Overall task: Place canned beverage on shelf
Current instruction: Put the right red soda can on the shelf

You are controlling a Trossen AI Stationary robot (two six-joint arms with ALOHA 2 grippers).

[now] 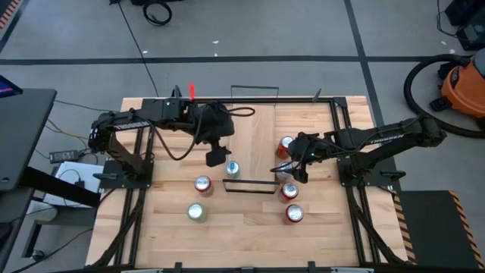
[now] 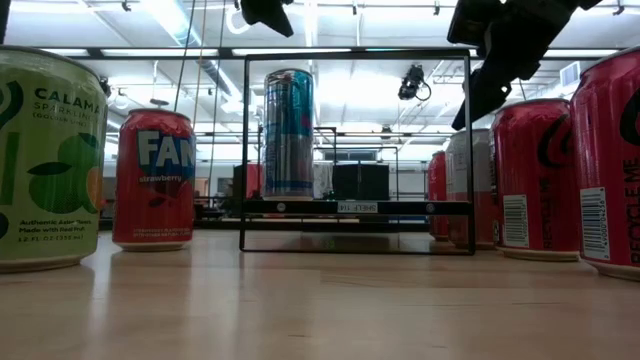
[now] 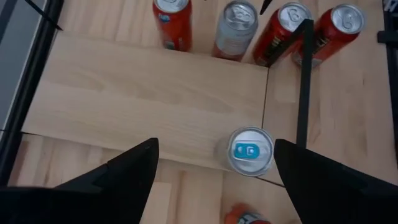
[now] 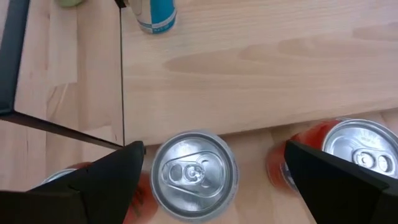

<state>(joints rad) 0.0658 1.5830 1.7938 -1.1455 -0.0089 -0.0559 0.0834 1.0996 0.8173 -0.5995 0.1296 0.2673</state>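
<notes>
The shelf (image 1: pixel 254 136) is a light-wood board with black wire rails, in the middle of the table. A blue can (image 1: pixel 232 168) stands upright on its base at the shelf's near left corner; in the low view (image 2: pixel 289 132) it stands on the raised board. My left gripper (image 1: pixel 219 157) is open above the blue can (image 3: pixel 250 151), whose top shows between the fingers, and it touches nothing. My right gripper (image 1: pixel 292 163) is open above a silver can (image 4: pixel 193 174) that stands on the table just right of the shelf (image 4: pixel 261 62).
A red Fanta can (image 1: pixel 202 184) and a green can (image 1: pixel 196 212) stand on the table left of the shelf's near end. Red cans (image 1: pixel 289 191), (image 1: pixel 294 214), (image 1: pixel 286 144) stand to its right. The rest of the shelf board (image 3: pixel 143 93) is bare.
</notes>
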